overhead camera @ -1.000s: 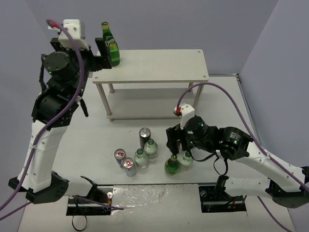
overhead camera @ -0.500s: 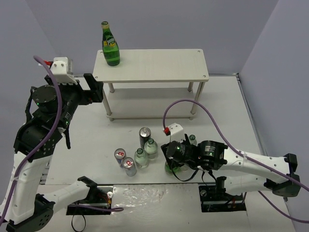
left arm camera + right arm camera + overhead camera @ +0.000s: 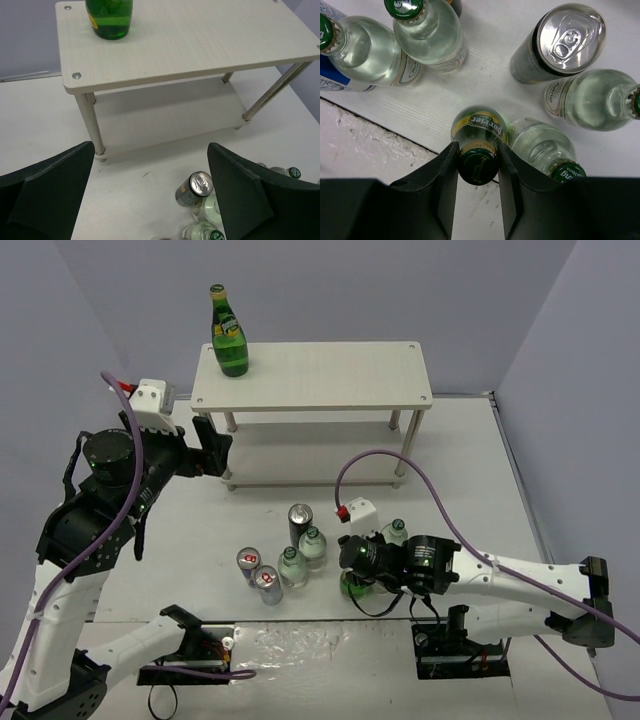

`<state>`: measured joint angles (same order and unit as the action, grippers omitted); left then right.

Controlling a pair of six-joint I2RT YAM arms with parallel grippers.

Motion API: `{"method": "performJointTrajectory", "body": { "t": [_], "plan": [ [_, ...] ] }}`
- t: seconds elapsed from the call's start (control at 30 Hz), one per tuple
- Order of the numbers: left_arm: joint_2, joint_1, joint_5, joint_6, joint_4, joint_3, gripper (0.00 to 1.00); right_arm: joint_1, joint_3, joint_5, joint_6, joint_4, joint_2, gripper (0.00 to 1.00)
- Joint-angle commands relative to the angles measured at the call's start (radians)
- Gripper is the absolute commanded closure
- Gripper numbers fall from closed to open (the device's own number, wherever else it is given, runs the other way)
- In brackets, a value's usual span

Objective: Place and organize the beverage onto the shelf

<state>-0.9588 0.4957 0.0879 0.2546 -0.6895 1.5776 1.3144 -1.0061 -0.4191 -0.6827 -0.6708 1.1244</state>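
The shelf stands at the back of the table, with one dark-green bottle upright on its top board's left corner. In the left wrist view that bottle sits at the top, on the shelf. My left gripper hangs open in front of the shelf's left legs, its jaws wide apart with nothing between them. My right gripper is shut on the neck of a second dark-green bottle, which stands on the table among the other drinks. From above, this bottle is mostly hidden under the right gripper.
Around the held bottle stand clear green-capped bottles and a black can, very close. Two silver cans stand left of the cluster. The shelf's lower board is bare. A rough white strip runs along the near edge.
My left gripper has pulled back and down from the shelf, leaving the green bottle on top. My right gripper has come down over the second green bottle and shut on its neck.
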Motion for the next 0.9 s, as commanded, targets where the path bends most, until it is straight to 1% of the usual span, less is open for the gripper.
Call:
{"method": "performJointTrajectory", "body": {
  "t": [0.0,0.03,0.07,0.1,0.13,0.17,0.2,0.23,0.27,0.3,0.33,0.37,0.4,0.43,0.47,0.5,0.53,0.57,0.6,0.63,0.67,0.7,0.73,0.8,0.83,0.87],
  "plan": [
    [0.025,0.003,-0.120,-0.023,0.060,-0.039,0.06,-0.003,-0.040,-0.049,0.008,0.002,0.015,1.00],
    [0.034,0.007,-0.146,-0.026,0.074,-0.074,0.06,0.003,-0.066,-0.041,0.018,0.000,0.015,1.00],
    [0.043,0.012,-0.177,-0.032,0.096,-0.100,0.06,0.008,-0.136,-0.017,0.034,0.000,0.012,1.00],
    [0.055,0.017,-0.212,-0.041,0.160,-0.129,0.06,0.009,-0.176,-0.003,0.067,-0.001,0.012,1.00],
    [0.081,0.023,-0.279,-0.043,0.197,-0.187,0.06,0.009,-0.222,0.005,0.078,-0.025,0.011,1.00],
    [0.094,0.024,-0.316,-0.043,0.267,-0.215,0.06,0.009,-0.320,-0.009,0.086,-0.048,0.014,1.00],
    [0.109,0.026,-0.356,-0.040,0.301,-0.241,0.06,0.009,-0.369,-0.018,0.094,-0.074,0.018,1.00],
    [0.132,0.024,-0.432,-0.034,0.339,-0.266,0.06,0.009,-0.415,-0.030,0.106,-0.132,0.028,1.00],
    [0.141,0.024,-0.476,-0.026,0.408,-0.307,0.06,0.008,-0.461,-0.046,0.117,-0.166,0.037,1.00],
    [0.159,0.026,-0.561,-0.014,0.447,-0.330,0.06,0.008,-0.550,-0.075,0.144,-0.218,0.050,1.00],
    [0.169,0.026,-0.594,-0.006,0.529,-0.376,0.06,0.002,-0.587,-0.087,0.159,-0.234,0.054,1.00],
    [0.176,0.026,-0.617,0.001,0.569,-0.396,0.06,-0.006,-0.624,-0.095,0.175,-0.248,0.060,1.00],
    [0.186,0.026,-0.635,0.018,0.605,-0.415,0.06,-0.017,-0.700,-0.093,0.195,-0.263,0.072,1.00],
    [0.186,0.029,-0.657,0.024,0.646,-0.430,0.06,-0.030,-0.735,-0.086,0.237,-0.263,0.080,1.00],
    [0.183,0.040,-0.683,0.034,0.730,-0.454,0.06,-0.065,-0.773,-0.073,0.264,-0.266,0.092,1.00],
    [0.160,0.053,-0.698,0.032,0.763,-0.461,0.06,-0.087,-0.849,-0.043,0.291,-0.276,0.121,1.00],
    [0.143,0.073,-0.709,0.020,0.800,-0.462,0.06,-0.110,-0.891,-0.031,0.342,-0.282,0.139,1.00],
    [0.122,0.101,-0.702,-0.030,0.800,-0.444,0.06,-0.151,-0.932,-0.021,0.363,-0.298,0.159,1.00],
    [0.074,0.177,-0.686,-0.067,0.786,-0.424,0.06,-0.165,-1.010,-0.012,0.388,-0.308,0.199,1.00],
    [0.051,0.220,-0.663,-0.110,0.745,-0.404,0.06,-0.175,-1.051,-0.014,0.411,-0.315,0.219,1.00],
    [0.029,0.263,-0.605,-0.189,0.725,-0.384,0.06,-0.182,-1.092,-0.029,0.451,-0.325,0.238,1.00],
    [-0.012,0.321,-0.587,-0.218,0.711,-0.351,0.06,-0.194,-1.127,-0.046,0.472,-0.331,0.267,1.00],
    [-0.035,0.336,-0.583,-0.238,0.702,-0.337,0.06,-0.202,-1.193,-0.070,0.497,-0.331,0.279,1.00],
    [-0.104,0.342,-0.602,-0.253,0.700,-0.300,0.06,-0.222,-1.256,-0.098,0.538,-0.329,0.316,1.00],
    [-0.127,0.346,-0.605,-0.283,0.709,-0.292,0.06,-0.228,-1.314,-0.080,0.551,-0.328,0.328,1.00],
    [-0.147,0.348,-0.605,-0.294,0.717,-0.286,0.06,-0.230,-1.338,-0.063,0.561,-0.326,0.339,1.00]
  ]
}}
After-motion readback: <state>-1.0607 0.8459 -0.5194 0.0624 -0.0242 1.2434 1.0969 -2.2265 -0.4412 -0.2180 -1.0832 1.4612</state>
